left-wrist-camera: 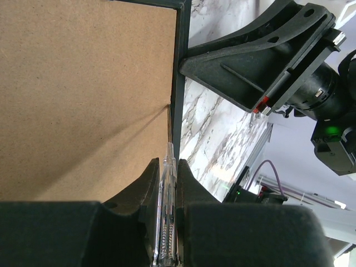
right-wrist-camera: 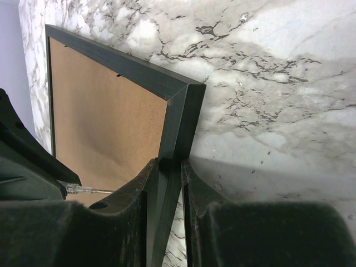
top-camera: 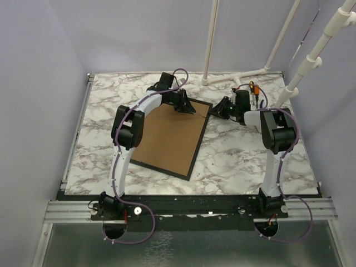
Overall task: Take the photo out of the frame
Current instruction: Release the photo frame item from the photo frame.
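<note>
My left pincer [left-wrist-camera: 168,175] is clamped on a clear screwdriver [left-wrist-camera: 168,222], tip just ahead at the inner edge of the frame [left-wrist-camera: 181,83]; right pincer [right-wrist-camera: 168,167] pinches its black border near the corner.

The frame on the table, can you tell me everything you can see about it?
The frame is a big rectangle lying face down and slanted on the marble table, so only its back shows: a flat brown board that looks like fibreboard, ringed by a thin black border. The right gripper pinches the black border beside a far corner. The left gripper holds a clear-handled screwdriver whose thin metal tip reaches the seam between board and border.
</note>
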Controlling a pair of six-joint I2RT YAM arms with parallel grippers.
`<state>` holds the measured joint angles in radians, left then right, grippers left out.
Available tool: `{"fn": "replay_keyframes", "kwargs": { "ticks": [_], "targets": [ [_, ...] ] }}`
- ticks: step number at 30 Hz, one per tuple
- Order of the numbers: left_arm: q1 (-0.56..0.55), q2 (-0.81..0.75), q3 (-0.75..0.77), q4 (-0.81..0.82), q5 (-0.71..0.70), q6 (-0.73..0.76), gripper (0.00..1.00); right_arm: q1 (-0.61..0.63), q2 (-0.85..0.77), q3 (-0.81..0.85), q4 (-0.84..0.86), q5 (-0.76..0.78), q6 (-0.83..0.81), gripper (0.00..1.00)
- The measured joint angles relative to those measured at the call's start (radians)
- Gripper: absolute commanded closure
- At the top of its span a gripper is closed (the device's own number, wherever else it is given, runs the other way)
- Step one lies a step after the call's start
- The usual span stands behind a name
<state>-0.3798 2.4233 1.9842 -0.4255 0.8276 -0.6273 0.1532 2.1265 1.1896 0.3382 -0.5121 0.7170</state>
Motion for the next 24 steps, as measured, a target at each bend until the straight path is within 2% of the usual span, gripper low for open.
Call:
{"fn": "replay_keyframes", "kwargs": {
  "ticks": [17, 24],
  "targets": [
    [-0.026, -0.017, 0.000, -0.006, -0.064, -0.042, 1.00, 0.000, 0.000, -0.002, 0.002, 0.022, 0.024, 0.79],
    [-0.069, -0.053, -0.004, -0.020, -0.185, -0.053, 1.00, 0.000, -0.003, -0.012, 0.022, 0.054, 0.043, 0.82]
  ]
}}
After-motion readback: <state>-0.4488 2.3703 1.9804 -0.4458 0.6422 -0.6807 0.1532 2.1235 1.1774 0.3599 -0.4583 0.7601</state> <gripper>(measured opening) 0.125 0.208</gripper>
